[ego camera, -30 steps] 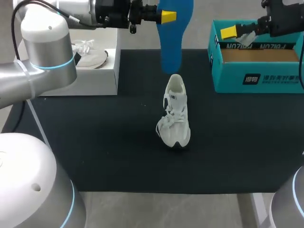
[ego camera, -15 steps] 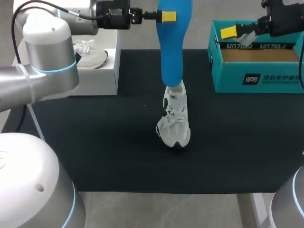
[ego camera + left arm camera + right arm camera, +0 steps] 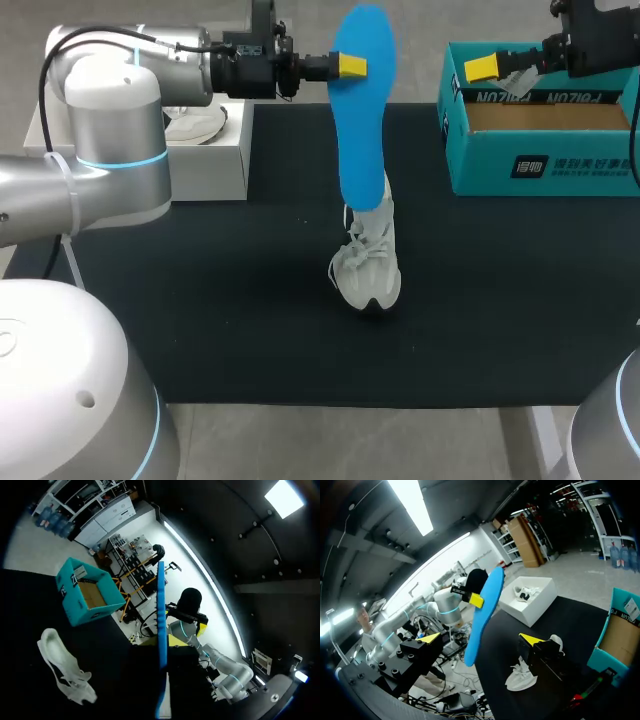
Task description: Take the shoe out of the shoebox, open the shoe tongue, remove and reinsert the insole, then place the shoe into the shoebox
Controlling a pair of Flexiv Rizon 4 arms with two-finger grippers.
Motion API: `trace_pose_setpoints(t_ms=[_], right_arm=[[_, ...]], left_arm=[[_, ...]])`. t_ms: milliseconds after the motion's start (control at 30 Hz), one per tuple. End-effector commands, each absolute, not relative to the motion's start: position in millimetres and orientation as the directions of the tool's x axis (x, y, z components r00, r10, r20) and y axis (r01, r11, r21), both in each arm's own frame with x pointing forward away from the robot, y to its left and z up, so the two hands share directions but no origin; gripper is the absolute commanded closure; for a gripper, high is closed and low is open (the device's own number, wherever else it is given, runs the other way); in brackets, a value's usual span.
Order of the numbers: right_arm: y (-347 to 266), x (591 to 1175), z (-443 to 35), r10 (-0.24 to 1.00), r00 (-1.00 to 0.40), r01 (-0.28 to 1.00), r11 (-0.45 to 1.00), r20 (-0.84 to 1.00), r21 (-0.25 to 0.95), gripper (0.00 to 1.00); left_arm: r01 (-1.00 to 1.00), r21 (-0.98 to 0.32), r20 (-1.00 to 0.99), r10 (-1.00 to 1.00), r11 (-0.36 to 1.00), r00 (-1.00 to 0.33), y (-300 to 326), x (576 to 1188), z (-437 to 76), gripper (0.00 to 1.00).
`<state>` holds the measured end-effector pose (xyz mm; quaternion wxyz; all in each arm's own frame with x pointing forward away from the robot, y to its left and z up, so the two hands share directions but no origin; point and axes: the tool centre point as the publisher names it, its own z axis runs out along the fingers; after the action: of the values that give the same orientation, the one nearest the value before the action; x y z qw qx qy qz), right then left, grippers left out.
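Insole (image 3: pixel 360 120), blue, hangs nearly upright from the left pincer (image 3: pixel 350 67), which is clenched on its upper part. Its lower end hangs in the air, well above the heel opening of the shoe (image 3: pixel 368 265); the two do not touch. The white shoe stands in the middle of the dark counter (image 3: pixel 200 300), toe toward the robot. A teal shoebox (image 3: pixel 540 160) sits open at the far right, well apart from the shoe. The right pincer (image 3: pixel 481 638) hovers over the box's left rim, released, fingers spread wide with nothing between them. A white box (image 3: pixel 200 165) stands at the far left.
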<state>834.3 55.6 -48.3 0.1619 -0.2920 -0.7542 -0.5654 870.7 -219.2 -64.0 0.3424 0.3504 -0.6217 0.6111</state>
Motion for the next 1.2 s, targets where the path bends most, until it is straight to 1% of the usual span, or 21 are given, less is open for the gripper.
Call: trace_pose_setpoints(t_ms=[33,467,600,667,900,933,1100,1200], right_arm=[[56.4,834.4,-48.8,0.258,-0.777,0.623,0.189,0.574,0.759,0.0],[56.4,834.4,-48.8,0.258,-0.777,0.623,0.189,0.574,0.759,0.0],[56.4,834.4,-48.8,0.258,-0.777,0.623,0.189,0.574,0.759,0.0],[56.4,834.4,-48.8,0.258,-0.777,0.623,0.189,0.574,0.759,0.0],[56.4,834.4,-48.8,0.258,-0.777,0.623,0.189,0.574,0.759,0.0],[56.9,834.0,-45.4,0.264,-0.77,0.631,0.18,0.581,0.755,0.0],[62.6,830.6,-24.9,0.383,-0.701,0.7,0.207,0.602,0.683,0.0],[67.7,829.0,-11.8,0.474,-0.65,0.747,0.254,0.594,0.614,0.0]], left_arm=[[-0.998,-0.063,0.997,-0.053,-0.023,-0.062,-220.2,869.4,-62.0,1.0],[-0.998,-0.063,0.997,-0.053,-0.023,-0.062,-220.2,869.4,-62.0,1.0],[-0.992,-0.11,0.994,-0.006,-0.065,-0.11,-222.5,875.5,-78.6,1.0],[-0.992,-0.1,0.995,0.021,-0.071,-0.102,-223.1,878.5,-84.3,1.0],[-0.994,-0.078,0.997,0.024,-0.071,-0.08,-228.9,886.7,-99.2,1.0],[-0.995,-0.076,0.997,0.022,-0.07,-0.078,-230.0,887.8,-100.3,1.0],[-0.997,-0.05,0.999,0.007,-0.052,-0.05,-235.3,891.3,-99.4,1.0],[-0.998,-0.045,0.999,-0.008,-0.054,-0.045,-236.7,891.9,-99.9,1.0]])
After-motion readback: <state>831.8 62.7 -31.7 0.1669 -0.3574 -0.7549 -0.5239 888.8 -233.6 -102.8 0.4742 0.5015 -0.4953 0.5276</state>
